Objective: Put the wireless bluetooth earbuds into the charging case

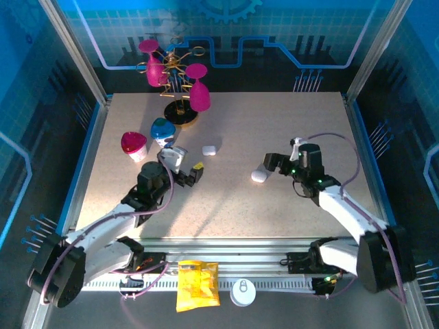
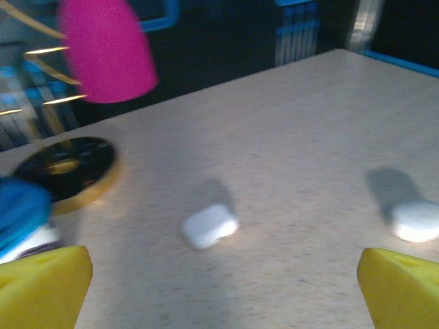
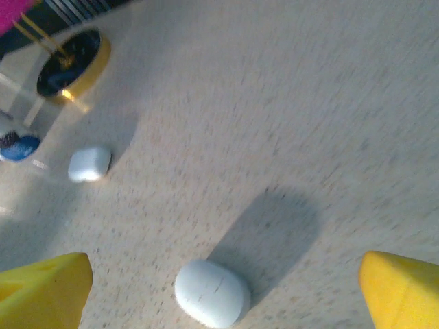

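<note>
The charging case (image 1: pixel 258 175) is a white pebble lying shut on the table, just left of my right gripper (image 1: pixel 278 160). In the right wrist view the charging case (image 3: pixel 211 293) lies low between the yellow fingertips (image 3: pixel 48 284) of the right gripper (image 3: pixel 226 277), which is open and holds nothing. A second, boxier small white case (image 1: pixel 209 149) lies ahead of my left gripper (image 1: pixel 187 165). In the left wrist view this boxy case (image 2: pixel 210 225) sits beyond the open left gripper (image 2: pixel 223 291). The earbuds are out of view.
A gold stand (image 1: pixel 180 113) with magenta glasses (image 1: pixel 199 96) stands at the back left. A red cup (image 1: pixel 133 144) and a blue object (image 1: pixel 162 129) sit beside the left arm. A yellow packet (image 1: pixel 197 285) and a white disc (image 1: pixel 242 293) lie on the front rail.
</note>
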